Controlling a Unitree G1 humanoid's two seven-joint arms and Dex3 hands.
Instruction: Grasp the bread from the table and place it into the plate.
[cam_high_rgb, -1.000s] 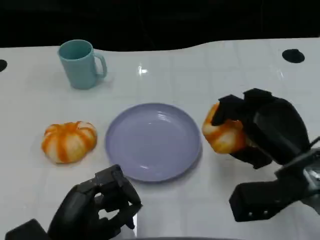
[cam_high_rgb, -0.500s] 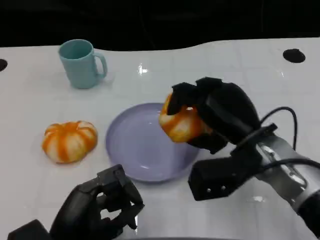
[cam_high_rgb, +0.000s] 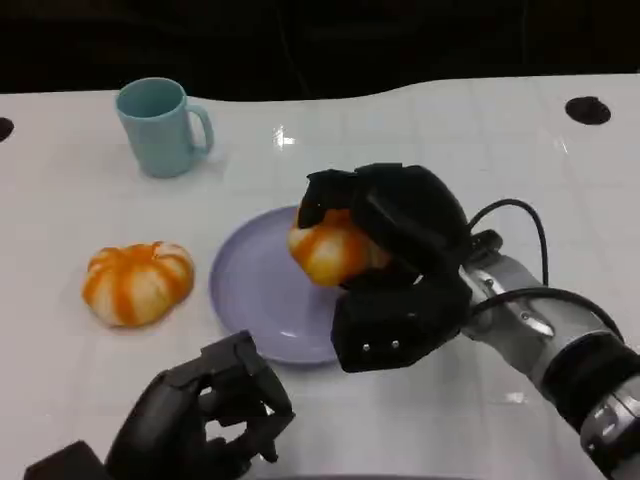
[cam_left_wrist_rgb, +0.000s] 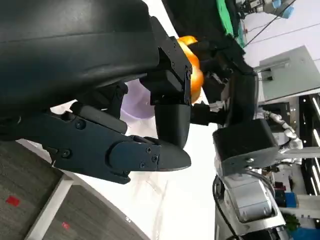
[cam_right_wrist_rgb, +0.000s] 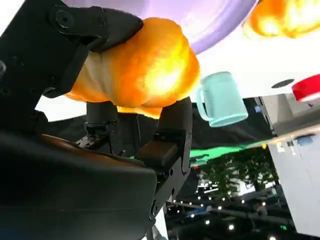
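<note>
My right hand (cam_high_rgb: 400, 240) grips an orange-and-white bread roll (cam_high_rgb: 328, 250) and holds it over the right half of the lavender plate (cam_high_rgb: 255, 290). From the right wrist camera, the roll (cam_right_wrist_rgb: 140, 70) sits between black fingers with the plate's rim (cam_right_wrist_rgb: 200, 20) just beyond it. A second striped orange roll (cam_high_rgb: 137, 282) lies on the table left of the plate. My left hand (cam_high_rgb: 205, 420) rests near the front edge with fingers curled and nothing in them. The left wrist view catches the held roll (cam_left_wrist_rgb: 192, 62) and the plate (cam_left_wrist_rgb: 137, 102) past my own fingers.
A teal mug (cam_high_rgb: 160, 127) stands at the back left of the white table (cam_high_rgb: 450, 140); it also appears as the mug (cam_right_wrist_rgb: 220, 100) in the right wrist view. A dark round spot (cam_high_rgb: 587, 111) marks the far right. The table's far edge meets a black background.
My right hand has carried the roll leftward from beside the plate's right rim to above the plate. The left hand has barely shifted.
</note>
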